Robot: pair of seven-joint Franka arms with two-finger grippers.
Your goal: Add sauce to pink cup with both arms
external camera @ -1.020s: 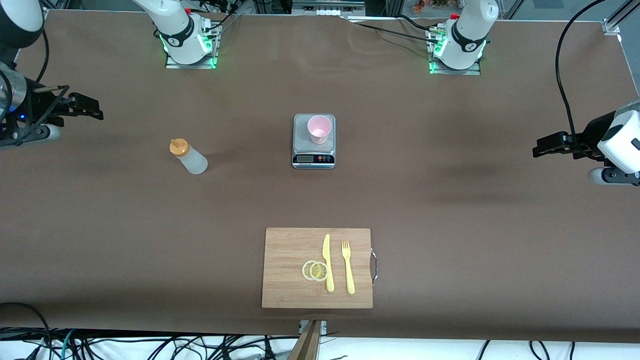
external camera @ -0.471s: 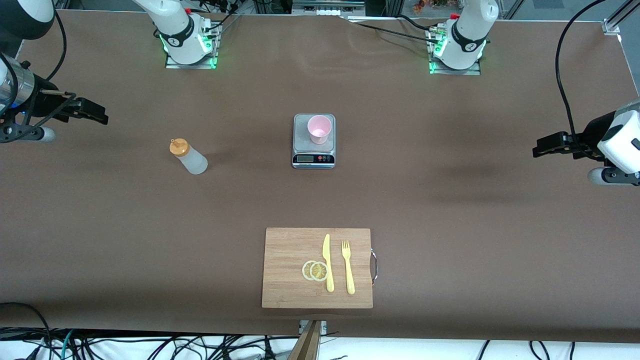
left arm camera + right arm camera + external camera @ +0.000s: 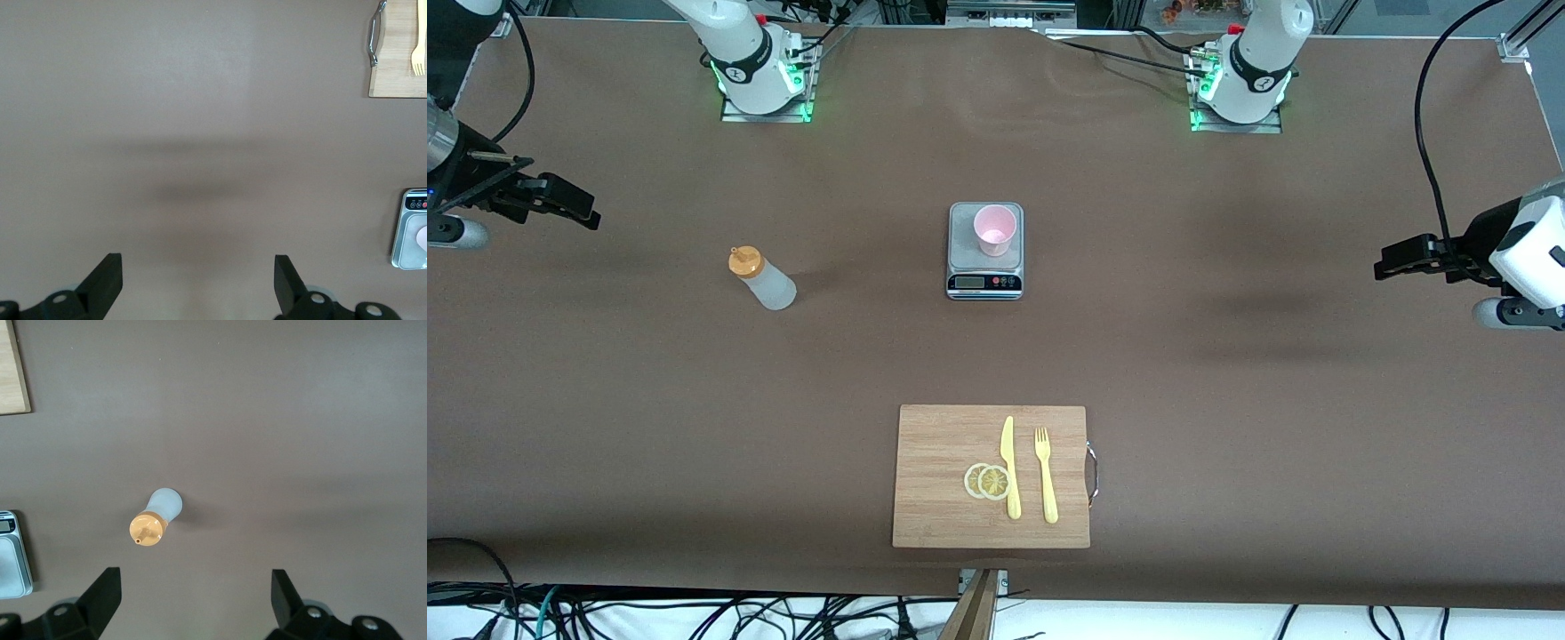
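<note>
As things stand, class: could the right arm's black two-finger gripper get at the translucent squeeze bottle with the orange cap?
Probably yes: the right gripper is open, and only bare brown table separates it from the upright squeeze bottle.

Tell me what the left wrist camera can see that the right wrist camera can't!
Only the left wrist view shows the yellow fork, the cutting board's metal handle and an edge of the pink cup, framed by the open left gripper.

Only the right wrist view shows the sauce standing upright, with the open right gripper above the table near it.

Both show the brown table, part of the scale and part of the wooden cutting board.
</note>
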